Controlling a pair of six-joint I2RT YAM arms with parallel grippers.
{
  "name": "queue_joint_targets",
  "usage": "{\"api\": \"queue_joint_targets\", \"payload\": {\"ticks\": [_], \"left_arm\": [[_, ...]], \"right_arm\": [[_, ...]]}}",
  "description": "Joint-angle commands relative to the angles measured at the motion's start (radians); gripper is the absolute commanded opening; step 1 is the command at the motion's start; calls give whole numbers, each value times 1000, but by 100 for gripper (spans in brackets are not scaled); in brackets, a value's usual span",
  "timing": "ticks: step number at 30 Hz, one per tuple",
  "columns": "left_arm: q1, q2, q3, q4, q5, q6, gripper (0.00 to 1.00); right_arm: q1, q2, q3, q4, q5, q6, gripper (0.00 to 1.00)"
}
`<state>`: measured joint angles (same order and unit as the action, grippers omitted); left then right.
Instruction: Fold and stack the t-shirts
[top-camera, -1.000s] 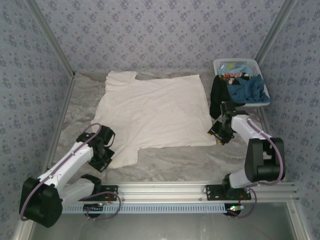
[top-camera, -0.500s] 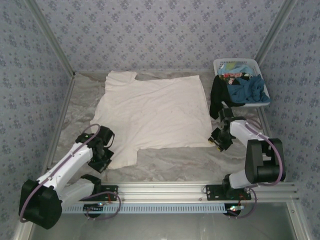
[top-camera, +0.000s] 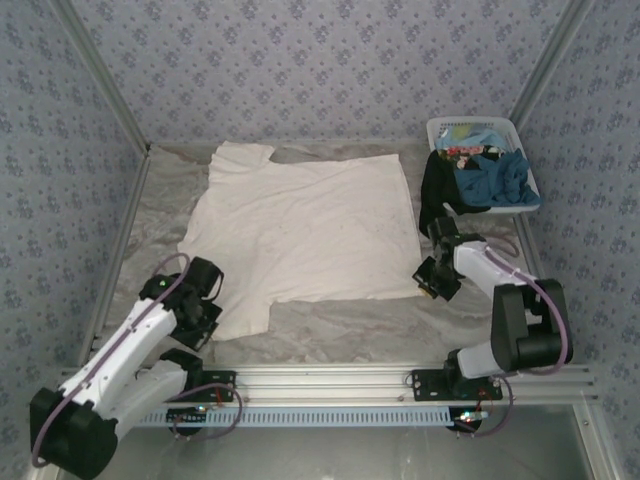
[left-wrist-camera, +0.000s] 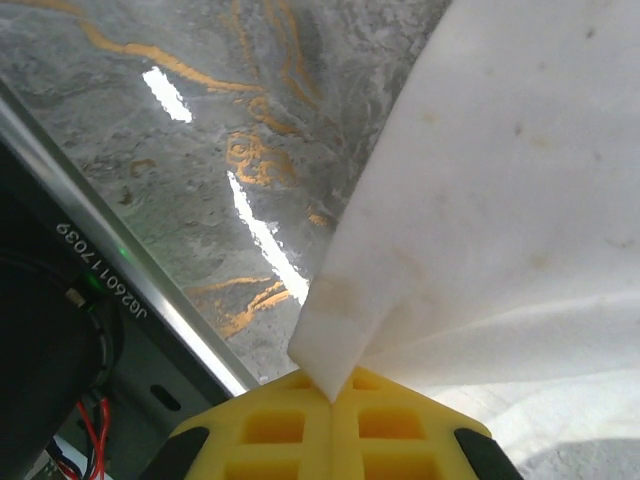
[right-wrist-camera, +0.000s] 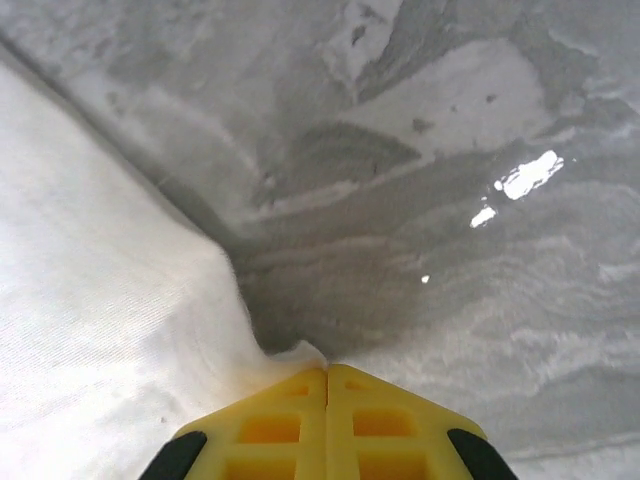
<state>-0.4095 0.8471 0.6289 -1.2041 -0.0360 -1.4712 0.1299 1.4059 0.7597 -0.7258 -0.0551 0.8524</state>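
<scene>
1. The off-white shirt lies spread flat on the table, left of the basket. Over the last second the edge farthest from the basket has crept slightly further from it. I judge the cloth is being drawn smooth, with no fold begun.
2. The black shirt hangs over the basket's near-left rim and the teal shirt sits inside. Neither has moved, so both appear to await their turn.
3. The left gripper, at the shirt corner farthest from the basket, has risen a little. From overhead its hold is unreadable. Its wrist camera shows the yellow fingers pressed together with a corner of cloth pinched between them.
4. The right gripper, just in front of the basket, has slid a little toward the shirt. Its wrist camera shows the fingers together on a tuck of the hem corner, a detail too small to see overhead.
</scene>
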Motion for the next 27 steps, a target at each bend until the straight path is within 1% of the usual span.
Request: {"api": "queue_joint_targets", "payload": {"ticks": [1, 4, 8, 11, 13, 16, 20, 23, 27], "left_arm": [[-24, -66, 47, -156, -29, -101, 0], [-52, -103, 65, -206, -45, -132, 0], [-95, -128, 53, -203, -28, -169, 0], [-135, -125, 69, -209, -59, -189, 0], [-151, -109, 95, -204, -89, -174, 0], [-154, -54, 160, -155, -141, -94, 0], [-147, 51, 270, -78, -213, 29, 0], [-92, 135, 316, 8, -179, 120, 0], [-20, 218, 376, 78, -153, 192, 0]], "right_arm": [[19, -82, 6, -105, 59, 0, 0], [51, -134, -7, -160, 60, 2, 0], [125, -220, -37, -245, 64, 47, 0], [183, -297, -61, -292, 82, 118, 0], [200, -333, -75, -300, 86, 146, 0], [200, -345, -71, -293, 77, 151, 0], [198, -306, -21, -290, 69, 138, 0], [189, -270, 23, -285, 64, 118, 0], [160, -222, 91, -284, 65, 95, 0]]}}
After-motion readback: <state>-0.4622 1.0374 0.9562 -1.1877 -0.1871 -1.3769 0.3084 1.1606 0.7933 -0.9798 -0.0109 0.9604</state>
